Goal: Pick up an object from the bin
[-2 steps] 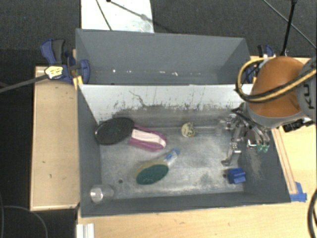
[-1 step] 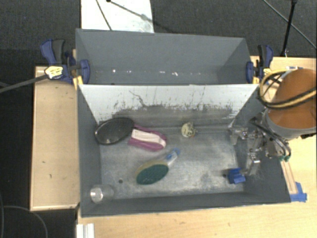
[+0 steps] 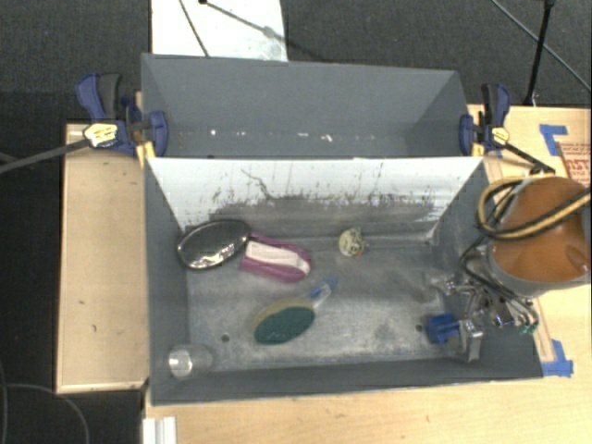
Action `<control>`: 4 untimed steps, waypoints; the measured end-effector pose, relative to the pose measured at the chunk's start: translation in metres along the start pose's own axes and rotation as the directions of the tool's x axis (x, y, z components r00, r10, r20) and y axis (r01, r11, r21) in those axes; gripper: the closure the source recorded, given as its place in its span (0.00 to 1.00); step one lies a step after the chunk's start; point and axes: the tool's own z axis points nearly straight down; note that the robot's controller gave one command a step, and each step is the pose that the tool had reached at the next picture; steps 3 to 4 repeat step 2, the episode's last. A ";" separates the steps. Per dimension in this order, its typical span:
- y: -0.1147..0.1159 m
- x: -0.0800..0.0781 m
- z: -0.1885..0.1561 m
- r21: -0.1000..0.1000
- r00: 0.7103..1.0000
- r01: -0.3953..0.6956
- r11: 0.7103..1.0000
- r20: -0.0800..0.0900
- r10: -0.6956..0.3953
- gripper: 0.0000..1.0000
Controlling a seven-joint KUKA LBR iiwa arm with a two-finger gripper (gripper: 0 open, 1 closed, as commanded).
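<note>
My gripper is low in the bin's front right corner, close to the right wall. A small blue thing lies right against its left side; whether it is gripped I cannot tell. The other loose things are well to the left. Nearest is a green oval scrubber with a pale blue handle on the floor near the front middle. A small cream ball rests near the back wall.
At the back left lie a shiny silver oval piece and a pink and white thing beside it. A small clear cup sits in the front left corner. The arm's orange cover and cables hang over the right rim.
</note>
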 end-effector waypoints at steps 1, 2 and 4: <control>0.000 -0.004 -0.005 0.005 1.000 0.005 1.000 0.010 -0.005 1.00; -0.004 0.002 -0.152 0.007 0.999 -0.041 0.999 0.013 0.041 1.00; -0.004 0.002 -0.152 0.007 0.999 -0.041 0.999 0.013 0.041 1.00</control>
